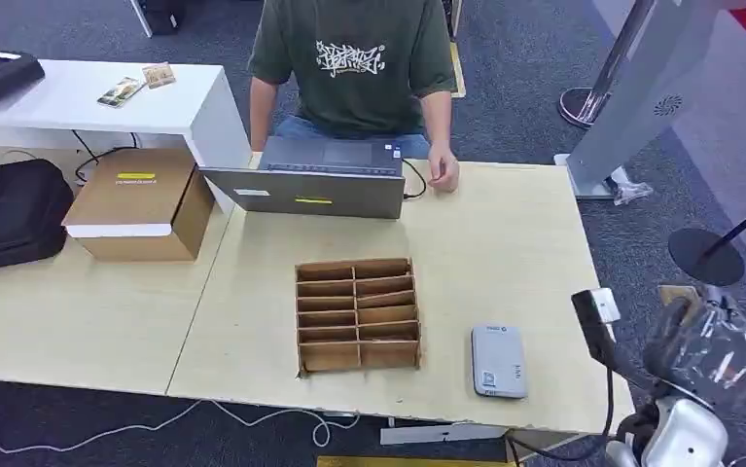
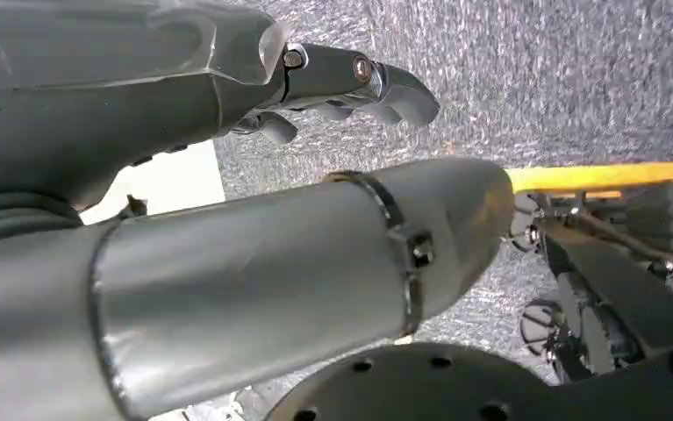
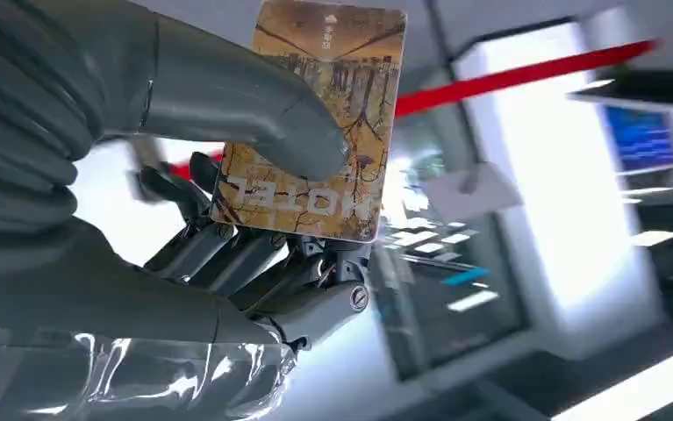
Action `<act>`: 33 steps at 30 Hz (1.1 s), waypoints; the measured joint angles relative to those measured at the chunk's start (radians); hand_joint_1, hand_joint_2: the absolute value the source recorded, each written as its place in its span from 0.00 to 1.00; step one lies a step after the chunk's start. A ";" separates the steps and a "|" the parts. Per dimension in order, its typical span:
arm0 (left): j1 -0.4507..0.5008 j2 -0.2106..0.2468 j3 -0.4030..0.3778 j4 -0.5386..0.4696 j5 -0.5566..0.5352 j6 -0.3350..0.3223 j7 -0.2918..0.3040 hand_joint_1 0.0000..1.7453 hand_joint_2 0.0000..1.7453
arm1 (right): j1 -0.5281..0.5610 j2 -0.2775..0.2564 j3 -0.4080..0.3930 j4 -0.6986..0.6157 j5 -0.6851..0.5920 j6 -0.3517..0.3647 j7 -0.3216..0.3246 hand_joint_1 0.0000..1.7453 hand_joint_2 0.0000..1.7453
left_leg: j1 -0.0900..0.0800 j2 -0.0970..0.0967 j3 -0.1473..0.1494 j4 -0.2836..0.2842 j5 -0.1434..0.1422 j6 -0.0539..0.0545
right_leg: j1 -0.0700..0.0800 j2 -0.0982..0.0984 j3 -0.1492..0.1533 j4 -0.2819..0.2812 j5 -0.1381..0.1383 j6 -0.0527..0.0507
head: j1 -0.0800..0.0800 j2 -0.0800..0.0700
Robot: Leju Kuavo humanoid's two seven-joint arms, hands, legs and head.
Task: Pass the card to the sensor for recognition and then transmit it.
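Note:
My right hand (image 3: 227,263) pinches a brown-and-gold hotel card (image 3: 350,79) between thumb and fingers, held upright in the air. In the head view that hand (image 1: 707,342), wrapped in clear plastic, hovers beyond the table's front right corner, with a tan edge of the card (image 1: 678,293) showing above it. The sensor, a flat grey card reader (image 1: 498,361), lies on the table near the front edge, well to the left of the hand. My left hand (image 2: 350,83) hangs over grey carpet, fingers loosely apart and holding nothing.
A cardboard slot organizer (image 1: 357,313) stands mid-table left of the reader. A person (image 1: 354,58) sits behind a grey laptop (image 1: 315,180) at the far edge. A cardboard box (image 1: 140,202) and black bag (image 1: 9,214) lie left. A stanchion base (image 1: 704,255) and kiosk (image 1: 641,88) stand right.

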 joint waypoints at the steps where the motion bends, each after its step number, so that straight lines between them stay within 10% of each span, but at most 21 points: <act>1: 0.000 0.000 0.000 0.000 0.000 0.000 0.000 0.00 0.00 | -0.010 -0.033 0.028 0.000 0.000 0.006 0.003 1.00 1.00 | 0.000 -0.002 0.000 0.000 0.000 0.000 | 0.000 -0.002 0.000 0.000 0.000 0.000 | 0.000 0.000; 7: 0.003 0.002 0.000 0.000 0.002 -0.001 0.000 0.00 0.00 | -0.042 -0.153 0.105 0.000 0.000 0.010 0.009 1.00 1.00 | 0.001 -0.004 -0.001 0.000 0.001 0.000 | 0.000 -0.004 0.000 0.001 -0.001 0.000 | 0.000 0.000; 17: 0.005 0.001 0.000 0.000 0.012 -0.010 -0.006 0.00 0.00 | -0.142 -0.171 0.236 0.073 -0.001 -0.069 0.009 1.00 1.00 | 0.001 -0.003 -0.001 -0.001 0.001 0.000 | 0.001 -0.003 0.000 0.001 -0.001 -0.001 | 0.000 0.000; 26: 0.004 0.006 0.000 0.000 -0.057 -0.014 -0.005 0.00 0.00 | -0.363 -0.079 0.400 0.300 -0.001 -0.258 0.001 1.00 1.00 | 0.002 -0.003 -0.001 -0.001 0.002 -0.001 | 0.002 -0.002 0.000 0.002 -0.001 -0.001 | 0.000 0.000; 33: -0.001 0.019 0.000 -0.003 -0.102 -0.014 0.003 0.00 0.00 | -0.567 0.080 0.421 0.557 -0.001 -0.311 -0.164 1.00 1.00 | 0.002 -0.002 0.000 -0.001 0.003 -0.002 | 0.002 -0.001 0.000 0.003 -0.001 -0.001 | 0.000 0.000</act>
